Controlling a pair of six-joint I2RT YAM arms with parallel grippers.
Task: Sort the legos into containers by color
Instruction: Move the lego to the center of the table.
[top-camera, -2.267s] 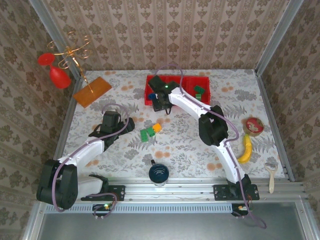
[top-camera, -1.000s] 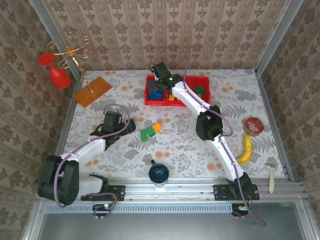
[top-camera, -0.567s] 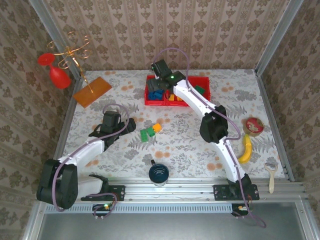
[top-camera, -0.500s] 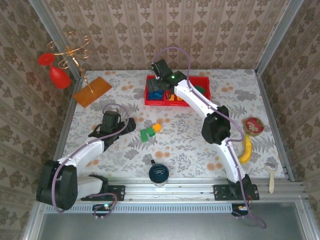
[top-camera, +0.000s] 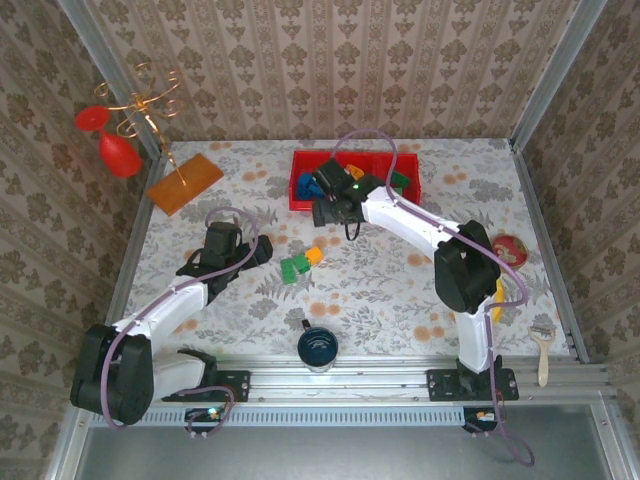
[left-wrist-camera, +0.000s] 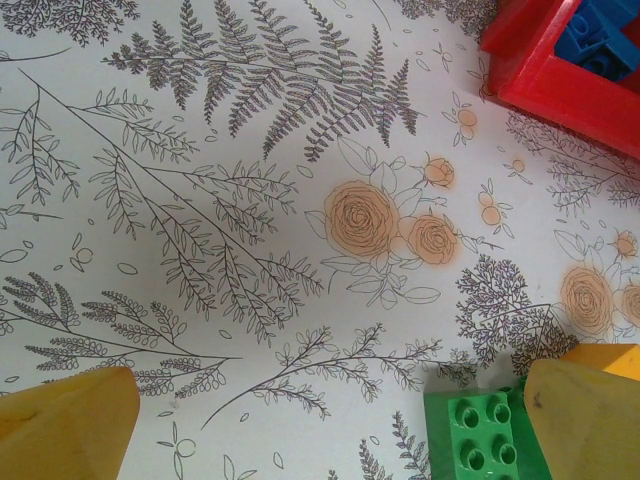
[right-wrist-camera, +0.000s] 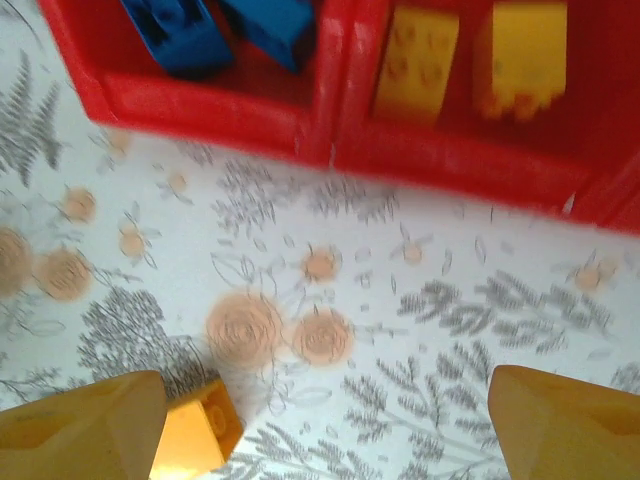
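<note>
Table (top-camera: 390, 290): the tray (top-camera: 300, 192) stands at far centre, its long side running left to right. The left-compartment bricks (right-wrist-camera: 185, 35) and middle-compartment bricks (right-wrist-camera: 415, 65) lie side by side with a wall between them. The right-compartment bricks (top-camera: 398, 182) lie at the tray's right end. Three loose bricks (top-camera: 303, 263) touch each other at mid-table, on the near side of the tray. The left gripper (top-camera: 262, 250) sits just left of them. The right gripper (top-camera: 332, 212) is over the tray's near wall. Cup (top-camera: 318, 347): near centre. Board (top-camera: 185, 183): far left. Banana (top-camera: 497, 300) and brush (top-camera: 542, 345): near right.

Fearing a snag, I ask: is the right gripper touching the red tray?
Apart. The right wrist view shows flowered table between the right gripper and the red tray.
</note>
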